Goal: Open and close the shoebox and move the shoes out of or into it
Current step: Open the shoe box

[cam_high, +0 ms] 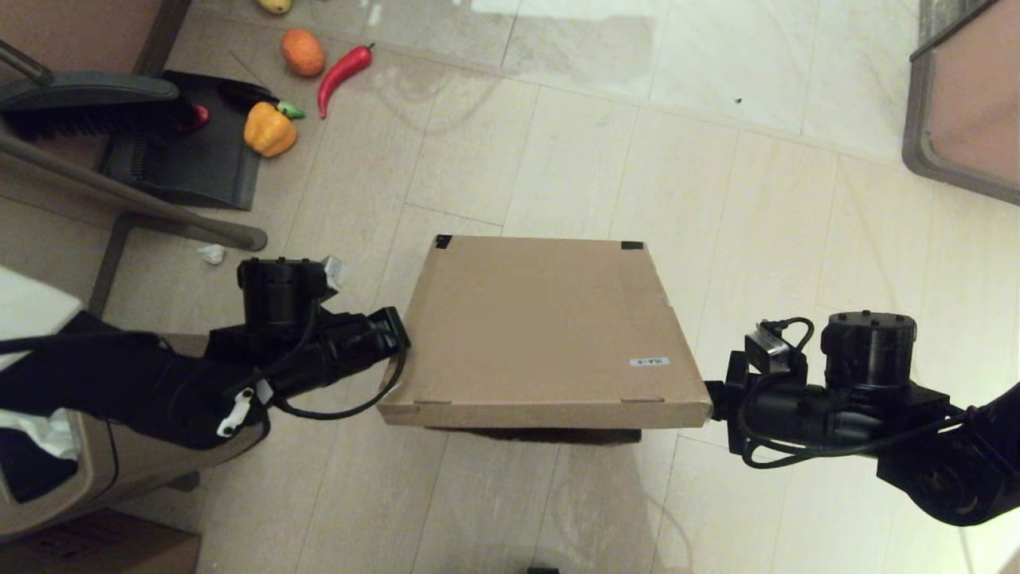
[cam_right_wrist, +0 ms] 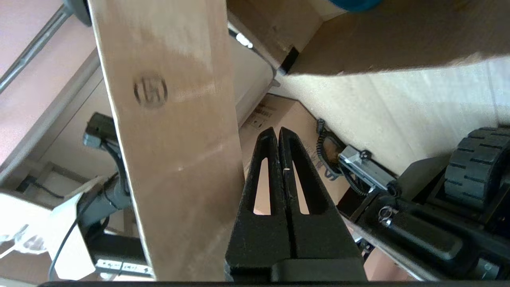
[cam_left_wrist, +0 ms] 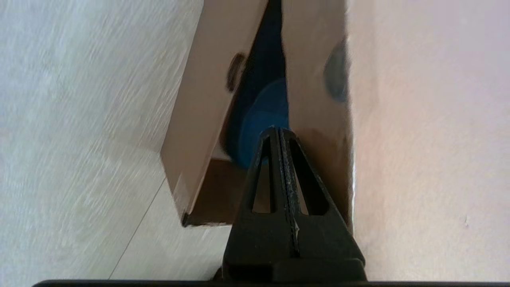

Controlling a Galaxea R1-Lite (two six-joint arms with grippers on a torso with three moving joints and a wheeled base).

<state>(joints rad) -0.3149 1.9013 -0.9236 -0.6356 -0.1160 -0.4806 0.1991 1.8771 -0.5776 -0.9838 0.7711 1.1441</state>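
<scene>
Shoebox (cam_high: 550, 335) sits on the tile floor (cam_high: 717, 159) between both arms, lid flap raised partway, near edge off the base. Left hand (cam_high: 394, 335) is pinched closed at the lid's left edge, right hand (cam_high: 715, 402) closed at its right front corner. Left wrist view shows a blue shoe (cam_left_wrist: 263, 119) inside through the gap.

Shoebox (cam_high: 542, 335): centre floor, lid raised; shoe (cam_left_wrist: 263, 119) inside. Left gripper (cam_high: 396, 335) at its left edge, right gripper (cam_high: 715, 399) at right.
</scene>
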